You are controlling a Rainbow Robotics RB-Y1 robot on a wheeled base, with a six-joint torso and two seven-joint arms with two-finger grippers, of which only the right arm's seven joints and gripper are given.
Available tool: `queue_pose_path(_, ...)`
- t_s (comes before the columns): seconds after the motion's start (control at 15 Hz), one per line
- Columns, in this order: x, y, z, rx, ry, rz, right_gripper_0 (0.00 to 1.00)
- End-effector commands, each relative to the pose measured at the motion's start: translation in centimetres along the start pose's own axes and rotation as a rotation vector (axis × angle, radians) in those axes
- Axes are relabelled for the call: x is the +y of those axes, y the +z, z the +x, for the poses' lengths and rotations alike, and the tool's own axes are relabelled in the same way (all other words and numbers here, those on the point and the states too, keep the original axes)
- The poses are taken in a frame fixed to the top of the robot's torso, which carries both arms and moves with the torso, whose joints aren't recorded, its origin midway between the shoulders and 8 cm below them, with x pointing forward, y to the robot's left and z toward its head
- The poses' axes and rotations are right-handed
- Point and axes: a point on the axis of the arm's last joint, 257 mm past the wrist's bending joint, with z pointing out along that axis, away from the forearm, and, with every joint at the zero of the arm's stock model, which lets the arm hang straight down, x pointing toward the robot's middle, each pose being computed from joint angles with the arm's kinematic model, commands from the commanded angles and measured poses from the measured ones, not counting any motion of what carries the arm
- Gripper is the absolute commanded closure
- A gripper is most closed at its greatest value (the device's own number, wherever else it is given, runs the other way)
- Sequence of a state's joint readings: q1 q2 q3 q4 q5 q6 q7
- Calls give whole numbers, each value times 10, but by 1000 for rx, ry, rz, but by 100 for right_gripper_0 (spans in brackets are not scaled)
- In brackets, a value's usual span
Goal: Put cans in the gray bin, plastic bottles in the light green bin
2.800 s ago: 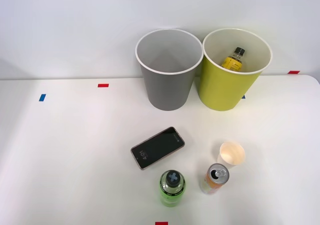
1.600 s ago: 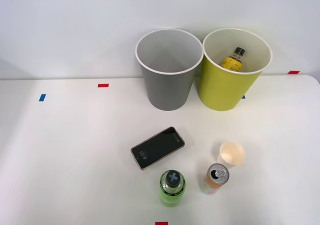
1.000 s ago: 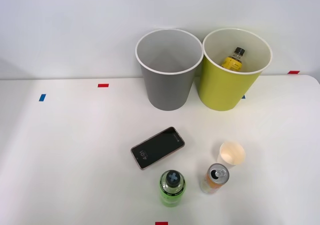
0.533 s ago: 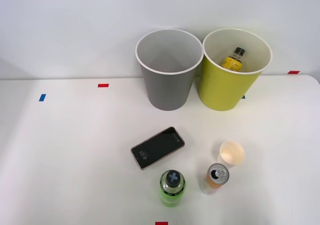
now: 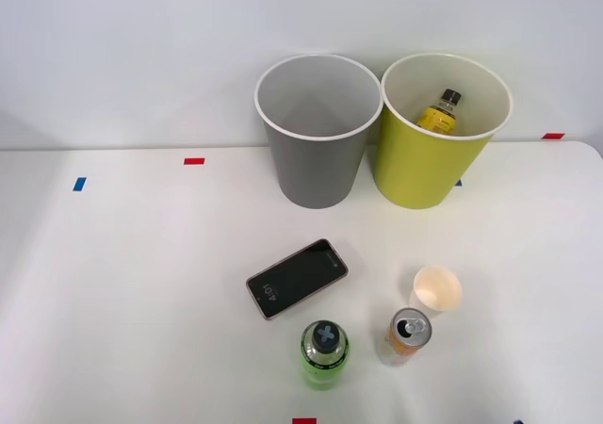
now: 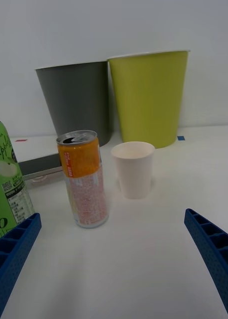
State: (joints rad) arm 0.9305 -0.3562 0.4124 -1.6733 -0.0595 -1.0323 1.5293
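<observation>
The right gripper (image 6: 114, 269) hangs with fingers spread wide, low near the desk's front edge, facing the orange can (image 6: 84, 178). The paper cup (image 6: 133, 168) stands just beside it and the green bottle (image 6: 9, 179) flanks the other side. A slightly off approach could topple either.

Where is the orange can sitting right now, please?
In the front view, the orange can stands upright near the table's front edge, between the green bottle on its left and the paper cup just behind-right.
</observation>
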Motion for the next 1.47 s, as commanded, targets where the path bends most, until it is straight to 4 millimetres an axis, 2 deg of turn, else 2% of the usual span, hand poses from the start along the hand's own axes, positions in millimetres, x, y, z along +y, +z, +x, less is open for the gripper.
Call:
queue_pose_path(0.07, 9, 38, 5, -22, 3, -71, 0)
queue_pose_path(0.2, 15, 61, 8, -29, 4, -104, 0)
queue_pose_path(0.47, 25, 89, 9, -40, 11, -139, 0)
queue_pose_path(0.67, 25, 101, 11, -33, 4, -144, 0)
queue_pose_path(0.93, 24, 107, 12, -32, 6, -145, 3)
queue_pose_path(1.47, 31, 138, 10, -45, -16, -172, 6)
